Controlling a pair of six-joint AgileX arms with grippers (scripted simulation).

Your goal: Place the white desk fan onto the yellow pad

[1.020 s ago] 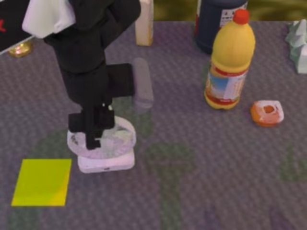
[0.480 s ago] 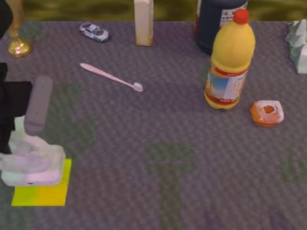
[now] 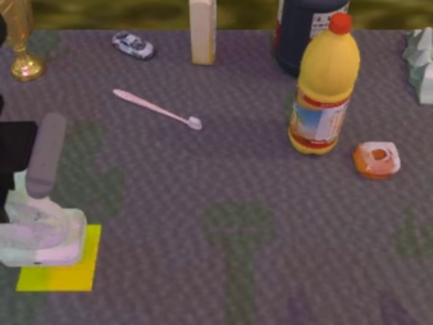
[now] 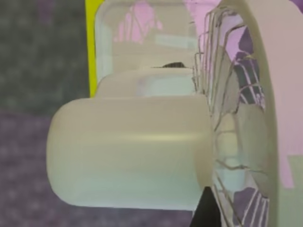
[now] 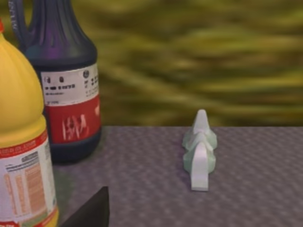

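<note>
White desk fan over yellow pad, left claw grip unclear; bottle labels unreadable.

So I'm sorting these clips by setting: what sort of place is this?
Most likely a rendered tabletop test scene, not a real room: a grey patterned table strewn with unrelated items such as a toothbrush, a toy car and a yellow bottle, against a blurry olive backdrop.

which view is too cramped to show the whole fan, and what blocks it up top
Left wrist view: the white plastic desk fan overfills the frame, only a sliver of the flat yellow pad showing. Top view: the left arm's grey link overlaps it at the left edge.
</note>
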